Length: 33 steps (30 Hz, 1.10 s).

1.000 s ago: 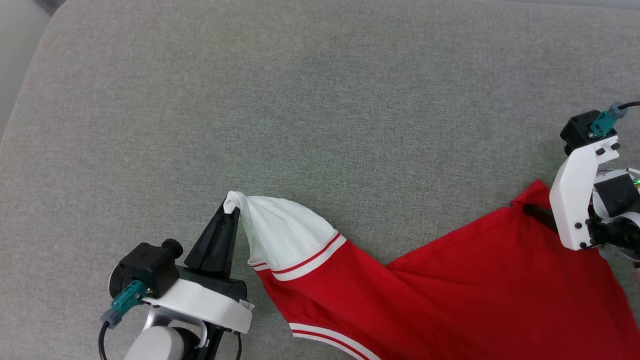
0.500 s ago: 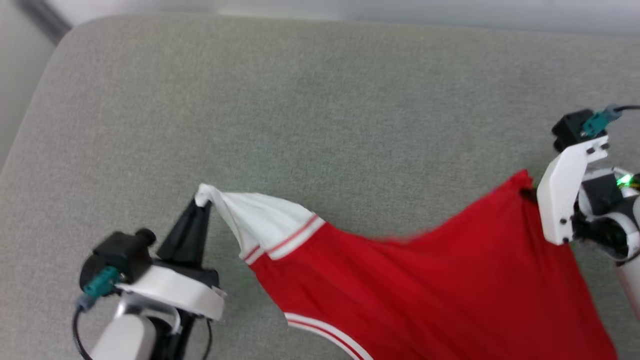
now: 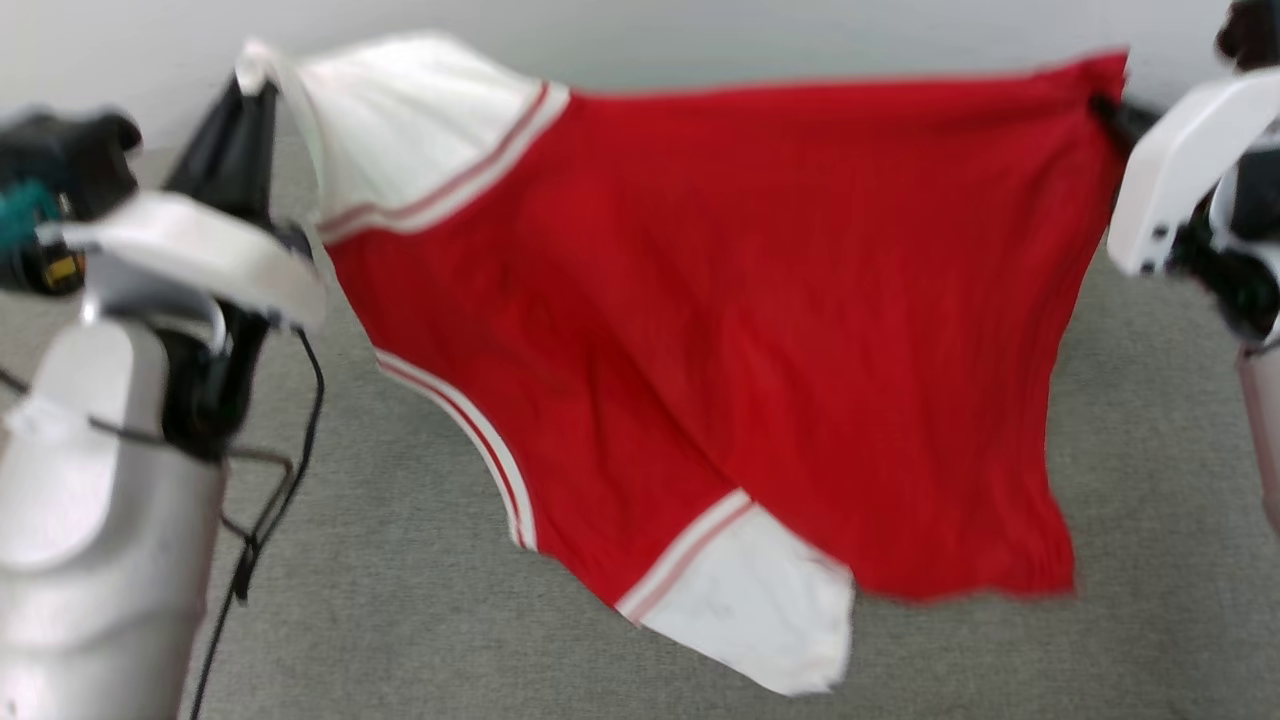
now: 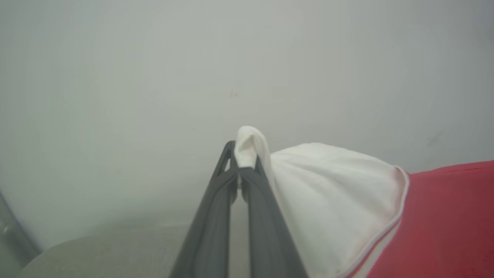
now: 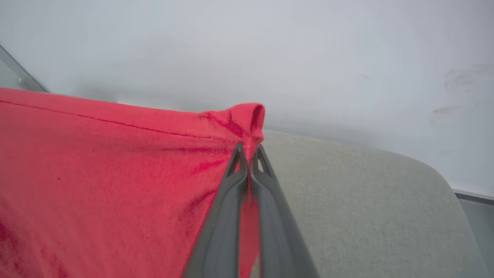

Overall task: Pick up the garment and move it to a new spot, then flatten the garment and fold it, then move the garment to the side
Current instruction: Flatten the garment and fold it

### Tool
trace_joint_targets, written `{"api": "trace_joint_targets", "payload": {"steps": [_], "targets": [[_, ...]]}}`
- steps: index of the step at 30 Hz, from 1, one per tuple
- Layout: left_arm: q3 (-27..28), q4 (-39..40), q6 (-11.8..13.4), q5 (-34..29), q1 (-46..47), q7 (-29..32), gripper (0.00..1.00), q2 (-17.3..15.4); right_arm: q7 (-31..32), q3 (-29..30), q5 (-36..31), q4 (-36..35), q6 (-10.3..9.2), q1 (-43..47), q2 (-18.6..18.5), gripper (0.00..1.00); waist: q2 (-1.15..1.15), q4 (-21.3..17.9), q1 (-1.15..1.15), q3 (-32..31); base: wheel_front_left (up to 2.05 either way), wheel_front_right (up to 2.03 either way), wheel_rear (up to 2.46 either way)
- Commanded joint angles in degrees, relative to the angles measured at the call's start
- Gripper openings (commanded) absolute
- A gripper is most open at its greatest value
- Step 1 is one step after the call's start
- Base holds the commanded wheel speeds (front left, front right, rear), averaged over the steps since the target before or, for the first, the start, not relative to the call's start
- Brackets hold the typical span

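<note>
**Pincers: both shut on the garment, garment hanging in the air**

Left pincer (image 3: 255, 88) and right pincer (image 3: 1102, 102) are each clamped tight on cloth, with nothing else in either. Head view is motion-blurred.

- Grey fabric cushion (image 3: 400, 620) runs across the bottom of the head view, with a pale wall (image 3: 700, 35) behind it.
- Garment (image 3: 750, 300) hangs spread between the two pincers. Its top edge is pulled roughly level and the body drapes down in front of the cushion. Can't tell if the low end touches it. A plain red side faces the head camera.
- Left forearm (image 3: 90, 540) is silver, at lower left, with a black cable (image 3: 270, 480) looping off it.
- Upper sleeve (image 3: 410, 120) is white, at the garment's top left corner. In the left wrist view the fingers (image 4: 210, 224) pinch a bunched tip of it.
- Lower sleeve (image 3: 760, 600) is white and hangs at the bottom.
- Striped trim (image 3: 480, 440) is red-white, along the curved left edge.
- In the right wrist view the fingers (image 5: 224, 224) are closed on a folded red corner, just under a seam.
</note>
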<state>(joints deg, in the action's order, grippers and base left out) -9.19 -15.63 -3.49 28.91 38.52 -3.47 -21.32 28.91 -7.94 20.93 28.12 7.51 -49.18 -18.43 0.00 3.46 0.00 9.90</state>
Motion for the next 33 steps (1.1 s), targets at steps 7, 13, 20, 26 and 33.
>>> {"api": "trace_joint_targets", "payload": {"steps": [7, 13, 20, 26, 33], "targets": [[0.9, -11.4, -1.0, -0.5, 17.9, -1.4, 0.0, -1.3, -7.9, 4.7, -5.8, 4.0, -0.05, -12.3, 2.7, 0.0, 0.0, -2.7, 0.0, 3.2, 0.0, 0.0, 0.0], [1.0, -18.0, -1.8, -1.8, 33.6, -3.6, 0.0, -3.2, -13.0, 7.9, -9.5, 6.4, -0.07, -24.5, 4.1, 0.0, 0.0, -3.8, 0.0, 9.6, 0.0, 0.0, 0.0], [0.7, -22.9, -2.7, -2.5, 48.4, -4.8, 0.0, -5.5, -16.3, 8.6, -12.5, 7.6, -0.08, -36.2, 5.0, 0.0, 0.0, -4.1, 0.0, 17.8, 0.0, 0.0, 0.0], [-0.7, -27.4, -3.5, -1.9, 54.6, -5.5, 0.0, -6.2, -18.5, 7.9, -13.9, 10.1, -0.07, -41.9, 6.1, 0.0, 0.0, -3.9, 0.0, 24.1, 0.0, 0.0, 0.0], [-2.7, -32.3, -3.9, 1.1, 54.5, -6.9, 0.0, -5.4, -21.3, 6.2, -13.4, 15.9, -0.07, -44.1, 6.7, 0.0, 0.0, -3.1, 0.0, 28.2, 0.0, 0.0, 0.0]]}}
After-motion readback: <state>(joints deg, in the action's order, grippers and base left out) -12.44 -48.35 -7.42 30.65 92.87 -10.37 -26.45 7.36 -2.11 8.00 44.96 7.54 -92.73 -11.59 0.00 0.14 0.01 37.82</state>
